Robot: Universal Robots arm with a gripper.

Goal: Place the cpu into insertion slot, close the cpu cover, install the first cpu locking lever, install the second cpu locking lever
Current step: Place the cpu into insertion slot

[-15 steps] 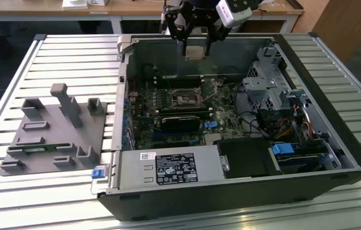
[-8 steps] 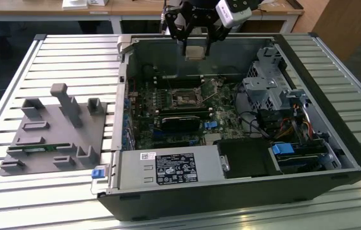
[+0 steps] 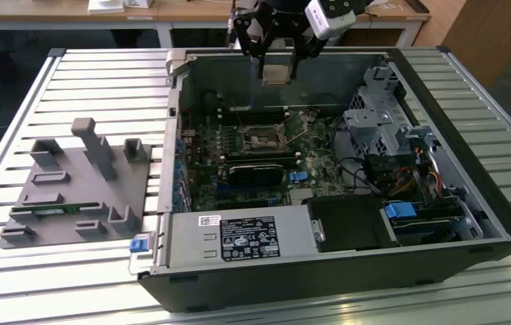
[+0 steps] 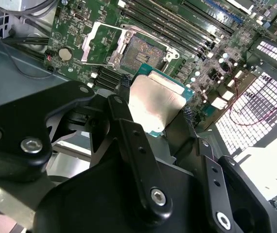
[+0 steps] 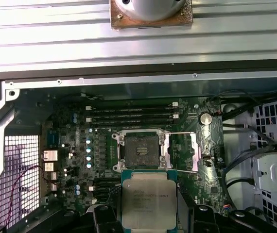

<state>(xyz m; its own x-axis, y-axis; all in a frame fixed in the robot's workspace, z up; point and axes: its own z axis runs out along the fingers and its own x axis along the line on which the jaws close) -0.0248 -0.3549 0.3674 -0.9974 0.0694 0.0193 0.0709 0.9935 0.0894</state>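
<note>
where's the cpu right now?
The cpu is clamped in the fingers, raised over the open case in the exterior view, short of the empty socket.

Arm overhead, gripper [image 3: 276, 70] pointing straight down, it seems, fingers [image 4: 124, 82] clamped on the cpu's [image 4: 155, 104] opposite edges.

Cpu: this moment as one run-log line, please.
hand: shut on cpu | cpu: not seated | insertion slot: empty | cpu cover: open
</note>
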